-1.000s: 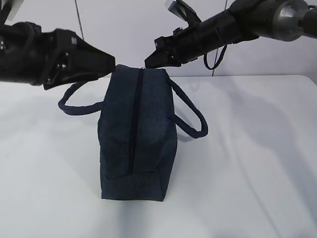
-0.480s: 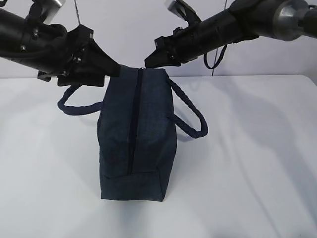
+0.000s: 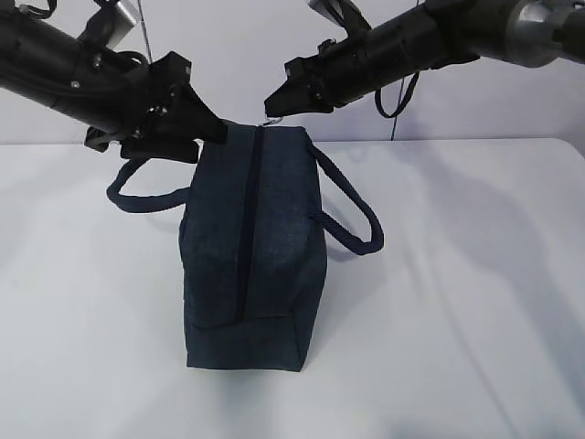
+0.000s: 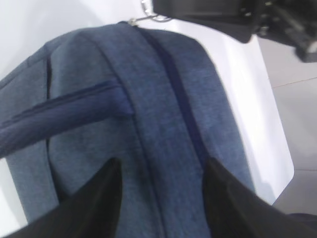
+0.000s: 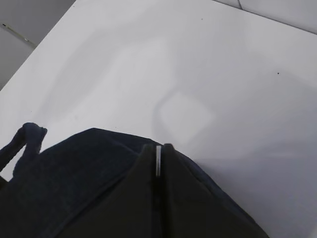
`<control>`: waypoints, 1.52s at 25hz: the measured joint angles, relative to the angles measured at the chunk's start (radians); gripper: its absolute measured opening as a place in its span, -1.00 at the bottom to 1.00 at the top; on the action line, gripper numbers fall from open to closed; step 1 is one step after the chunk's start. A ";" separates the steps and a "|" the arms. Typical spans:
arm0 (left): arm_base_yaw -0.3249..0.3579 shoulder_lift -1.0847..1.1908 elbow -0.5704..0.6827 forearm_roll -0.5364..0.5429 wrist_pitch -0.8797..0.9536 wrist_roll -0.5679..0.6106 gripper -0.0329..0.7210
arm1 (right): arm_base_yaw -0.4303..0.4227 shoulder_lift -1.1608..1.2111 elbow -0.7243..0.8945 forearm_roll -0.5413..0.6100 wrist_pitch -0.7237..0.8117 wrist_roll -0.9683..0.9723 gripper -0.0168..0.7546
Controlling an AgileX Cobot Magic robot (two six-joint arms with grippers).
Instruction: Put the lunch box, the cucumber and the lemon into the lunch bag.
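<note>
zipped lunch bag (image 3: 251, 247) blocking centre, bare table (image 3: 475, 274) either side

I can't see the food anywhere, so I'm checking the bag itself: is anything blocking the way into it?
Yes: the lunch bag is zipped shut along its top. The right gripper is shut on the ring pull at the far end; the left gripper straddles the bag's top beside the zipper.

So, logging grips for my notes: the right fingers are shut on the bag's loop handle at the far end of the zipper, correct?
Not the handle. The right wrist view shows the right fingers shut on the metal ring pull at the far end of the lunch bag; its zipper is closed.
</note>
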 joint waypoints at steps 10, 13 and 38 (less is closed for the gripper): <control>0.000 0.056 -0.006 0.006 0.009 -0.010 -0.15 | 0.000 0.000 0.000 -0.002 0.016 -0.002 -0.99; 0.000 0.057 -0.006 0.002 0.017 -0.012 -0.60 | 0.000 0.000 0.000 -0.002 0.019 -0.002 -0.99; -0.028 0.056 -0.008 0.034 0.086 0.053 -0.91 | 0.000 0.000 0.000 0.046 -0.013 0.089 -0.99</control>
